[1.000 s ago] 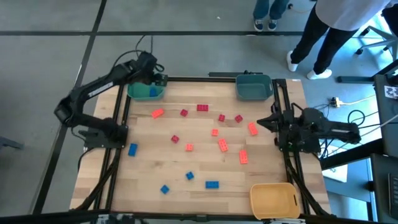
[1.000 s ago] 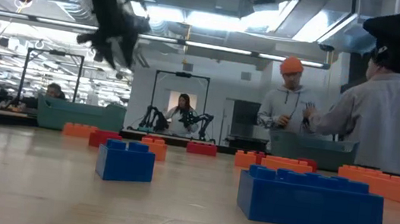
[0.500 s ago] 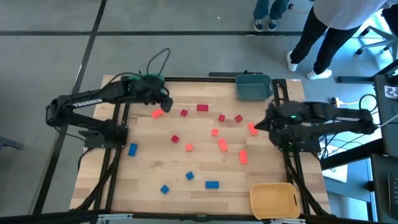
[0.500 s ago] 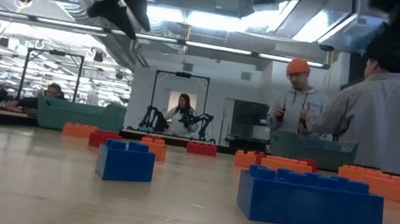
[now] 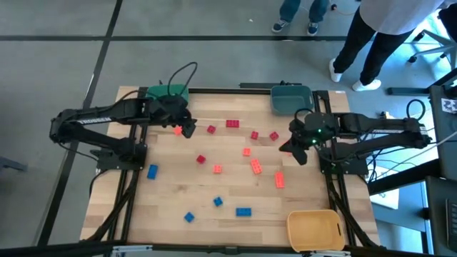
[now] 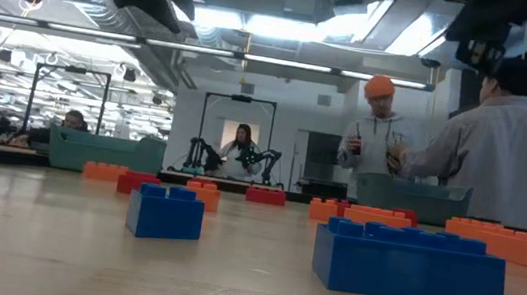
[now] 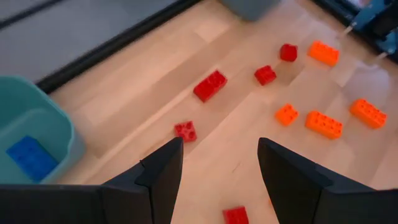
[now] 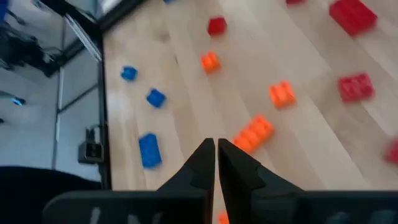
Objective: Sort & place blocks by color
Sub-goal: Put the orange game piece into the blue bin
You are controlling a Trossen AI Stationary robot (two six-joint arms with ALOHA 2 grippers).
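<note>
Red, orange and blue blocks lie flat and scattered on the wooden table (image 5: pixel 164 193). My left gripper (image 5: pixel 188 129) hovers open and empty above the far left part, beside an orange block (image 5: pixel 178 130); a red block (image 7: pixel 185 130) shows just ahead of it. One blue block (image 7: pixel 28 157) lies in the teal bin (image 7: pixel 53 134). My right gripper (image 5: pixel 295 148) hangs shut and empty above the right side, over an orange block (image 8: pixel 254 134).
The grey-blue bin (image 5: pixel 290 100) stands at the far edge, right of centre. The yellow bin (image 5: pixel 314 228) stands at the near right corner. Blue blocks (image 5: pixel 243 211) lie toward the near edge. People stand beyond the table's far right.
My left gripper has swung from above the teal bin toward the table's near edge and middle, staying open. My right arm has unfolded from its rest at the right edge; its gripper has tipped down over the right-hand blocks, staying shut.
</note>
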